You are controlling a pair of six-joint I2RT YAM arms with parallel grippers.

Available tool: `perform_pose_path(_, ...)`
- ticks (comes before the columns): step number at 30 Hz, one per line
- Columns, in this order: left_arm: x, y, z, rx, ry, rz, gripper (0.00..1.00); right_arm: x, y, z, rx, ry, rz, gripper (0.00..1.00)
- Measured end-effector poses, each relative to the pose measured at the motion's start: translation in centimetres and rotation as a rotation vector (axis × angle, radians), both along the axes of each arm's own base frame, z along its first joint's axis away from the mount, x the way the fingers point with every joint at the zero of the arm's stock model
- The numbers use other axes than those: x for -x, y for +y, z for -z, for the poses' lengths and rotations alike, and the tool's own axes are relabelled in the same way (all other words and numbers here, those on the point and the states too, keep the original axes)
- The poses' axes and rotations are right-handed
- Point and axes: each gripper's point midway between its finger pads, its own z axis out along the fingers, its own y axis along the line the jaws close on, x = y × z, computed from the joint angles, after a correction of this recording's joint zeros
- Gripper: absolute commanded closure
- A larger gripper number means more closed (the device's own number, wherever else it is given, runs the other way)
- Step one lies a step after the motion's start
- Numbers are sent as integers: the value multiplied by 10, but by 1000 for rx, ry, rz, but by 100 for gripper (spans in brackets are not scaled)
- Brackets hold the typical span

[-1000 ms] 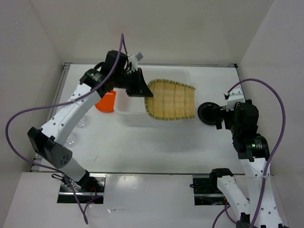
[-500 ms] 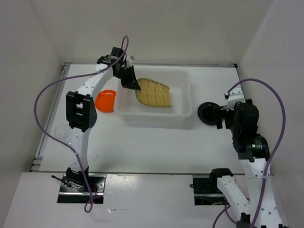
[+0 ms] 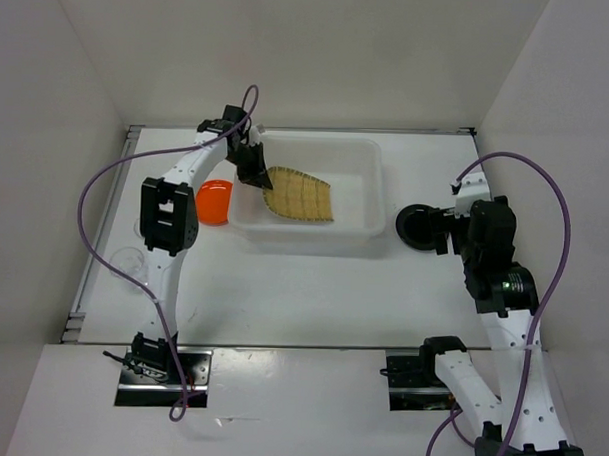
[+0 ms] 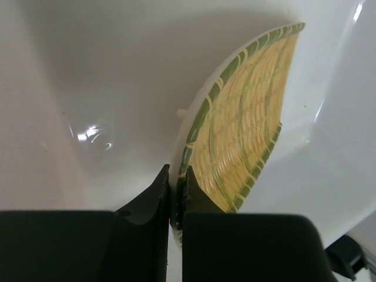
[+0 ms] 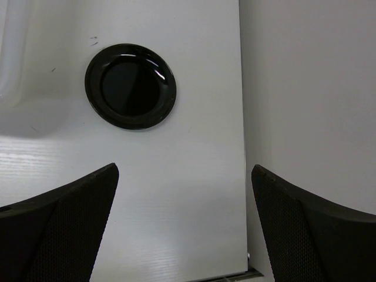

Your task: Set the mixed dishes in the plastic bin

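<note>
The tan woven tray (image 3: 298, 196) lies tilted inside the plastic bin (image 3: 378, 191), its rounded end toward the left. My left gripper (image 3: 254, 171) is shut on the tray's edge at the bin's back left corner. The left wrist view shows the jaws (image 4: 176, 176) pinching the green-trimmed rim of the tray (image 4: 247, 129) above the bin floor (image 4: 117, 59). The orange plate (image 3: 214, 202) sits just left of the bin. The black plate (image 3: 417, 227) sits right of the bin and also shows in the right wrist view (image 5: 130, 86). My right gripper (image 5: 185, 229) is open and empty, short of it.
A clear cup (image 3: 131, 264) shows faintly at the table's left edge, partly behind the left arm. White walls enclose the table on the left, back and right. The right wall runs close beside the right gripper.
The left gripper has carried the tray leftward and down into the bin; the tray now rests lower inside it. The right arm has barely moved.
</note>
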Motion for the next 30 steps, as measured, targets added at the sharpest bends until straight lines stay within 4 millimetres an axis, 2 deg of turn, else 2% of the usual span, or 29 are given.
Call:
perform_pose_path(2,0,5,11,-7,27,-12,100,0,-1,-1,4,-3,8,2)
perform_pose_path(4,-3,6,12,-18,18,-13,99,1,-3,-1,9,-3,17,2)
perform_pose_path(7,-6,9,15,-41,14,-18,77,1,-5,-2,13,-3,25,2)
perform_pose_path(12,-11,11,21,-105,-3,-19,46,1,-6,-2,15,-2,30,2)
perform_pose_path(16,-8,10,35,-171,20,-16,34,1,-5,-2,17,-2,30,2)
perform_pose_path(18,-6,9,44,-214,37,-13,23,1,-5,-2,17,-3,26,2)
perform_pose_path(21,-8,7,42,-278,38,-29,15,1,-4,-2,13,-4,28,2)
perform_pose_path(22,-12,5,35,-295,20,-39,7,1,-4,-1,11,-3,29,2)
perform_pose_path(24,-24,0,8,-316,-49,-71,0,0,-3,1,2,4,30,2)
perform_pose_path(25,-32,-3,-7,-317,-93,-88,0,-1,-2,4,-1,13,28,2)
perform_pose_path(28,-51,-13,-74,-274,-275,-159,0,-8,-2,15,-8,56,28,2)
perform_pose_path(30,-50,-18,-116,-240,-360,-193,0,-16,-3,26,-14,103,34,2)
